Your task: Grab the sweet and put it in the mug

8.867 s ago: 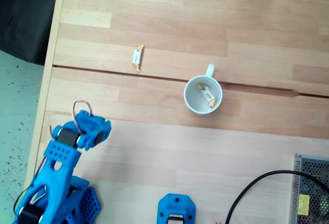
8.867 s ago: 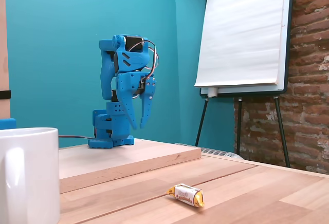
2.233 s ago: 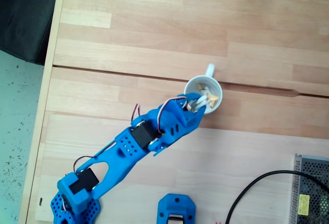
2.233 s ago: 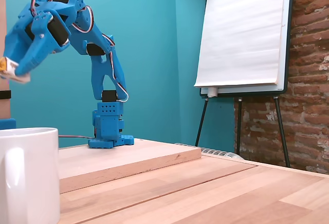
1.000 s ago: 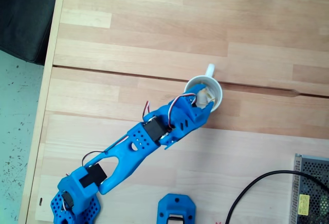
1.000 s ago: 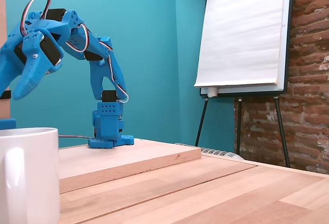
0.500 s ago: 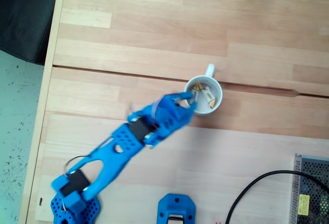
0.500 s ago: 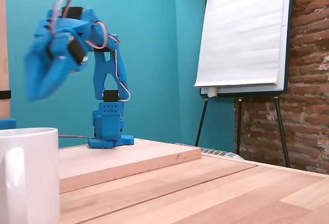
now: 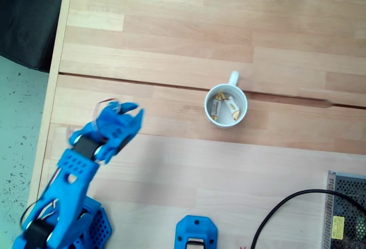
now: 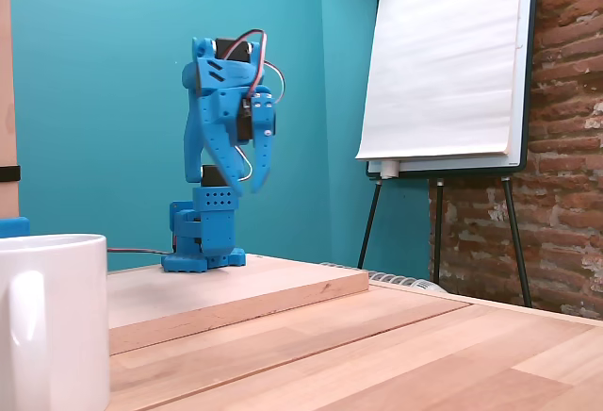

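Fixed view: sweet [image 9: 215,107] now in mug [image 9: 226,106] (beside another); gripper [image 9: 127,109] withdrawn, apparently parted, empty.

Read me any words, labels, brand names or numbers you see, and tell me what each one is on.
None can be read.
Yellow label on the metal box: print too small.
Wrappers of the two sweets in the mug: print too blurred.
Flipchart: blank.

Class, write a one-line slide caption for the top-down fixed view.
Two wrapped sweets lie inside the white mug; the blue arm's empty gripper sits far left of it.
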`<move>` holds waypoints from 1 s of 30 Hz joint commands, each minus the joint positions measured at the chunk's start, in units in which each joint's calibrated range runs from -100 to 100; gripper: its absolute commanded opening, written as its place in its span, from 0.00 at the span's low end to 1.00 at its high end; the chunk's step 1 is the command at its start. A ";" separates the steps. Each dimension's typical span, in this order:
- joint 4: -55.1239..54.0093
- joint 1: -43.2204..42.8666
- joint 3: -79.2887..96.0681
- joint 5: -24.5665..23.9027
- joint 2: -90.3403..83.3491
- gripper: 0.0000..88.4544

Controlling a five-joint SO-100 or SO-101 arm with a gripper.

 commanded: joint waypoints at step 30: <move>-0.09 -16.27 69.57 -0.20 -62.18 0.06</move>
